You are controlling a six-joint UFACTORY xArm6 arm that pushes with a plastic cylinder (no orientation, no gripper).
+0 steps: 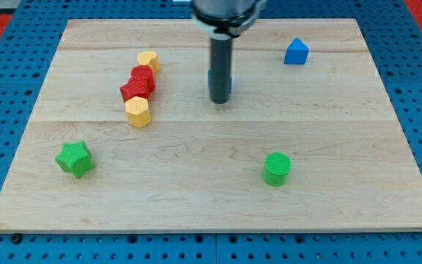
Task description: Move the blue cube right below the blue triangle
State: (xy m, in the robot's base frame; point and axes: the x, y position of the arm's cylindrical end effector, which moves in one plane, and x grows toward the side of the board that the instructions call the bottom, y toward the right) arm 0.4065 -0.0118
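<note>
The blue triangle sits near the view's top right of the wooden board. The blue cube is almost wholly hidden behind my rod; only a thin blue edge shows on each side of the rod. My tip rests on the board at the cube's near side, left of and below the blue triangle.
A chain of blocks lies left of my tip: a yellow block, two red blocks, and a yellow hexagon. A green star is at lower left. A green cylinder is at lower right.
</note>
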